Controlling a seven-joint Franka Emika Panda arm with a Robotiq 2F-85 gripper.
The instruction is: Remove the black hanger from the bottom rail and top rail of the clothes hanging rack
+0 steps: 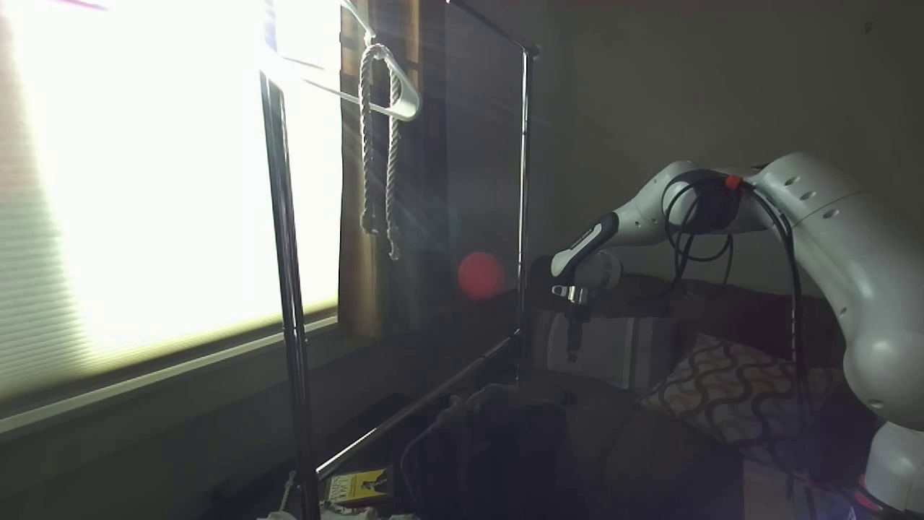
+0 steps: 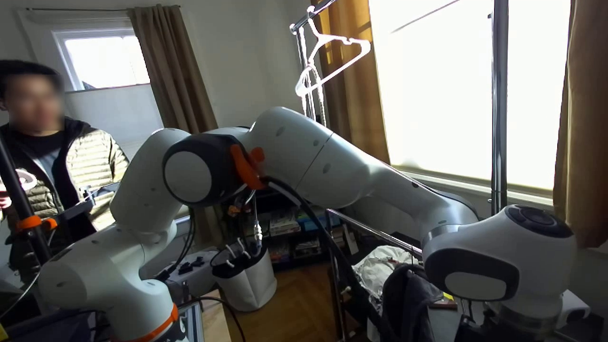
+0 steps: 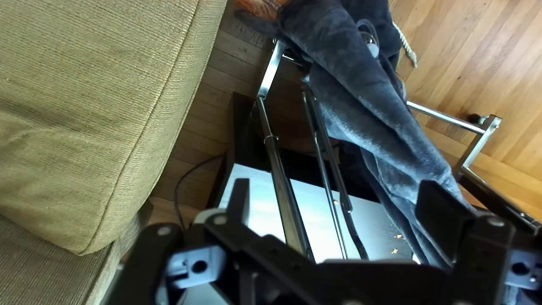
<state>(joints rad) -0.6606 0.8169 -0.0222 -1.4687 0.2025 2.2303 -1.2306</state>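
Black hanger (image 3: 334, 165) is, as best the wrist view tells, the slim dark shape in the gap between the fingers (image 3: 240, 198) of the gripper (image 3: 338, 202), running from there toward a spot between 11 and 12 o'clock. It seems to lie beyond the fingertips; what it touches cannot be made out. The jaws are released and stand wide apart. Just beside the hanger, toward 10 o'clock, runs a chrome tube (image 3: 277, 169) of the clothes rack (image 3: 444, 116). Toward 1 o'clock a grey-blue plush garment (image 3: 372, 110) covers part of the rack, and past it, between 1 and 2 o'clock, lies wooden floor (image 3: 470, 59). An olive cushion (image 3: 97, 110) takes up the side between 9 and 10 o'clock.

In an exterior view the gripper points downward, at 5 o'clock from a post (image 1: 525, 202) of the rack. Toward 8 o'clock from the gripper slants the bottom rail (image 1: 426, 399), a yellow book (image 1: 359, 485) near its lower end. Toward 11 o'clock hangs a white hanger (image 1: 409, 101) with a rope (image 1: 366, 144) draped over it. In an exterior view a person (image 2: 52, 161) in a puffer jacket stands toward 9 o'clock from the robot arm (image 2: 308, 147).
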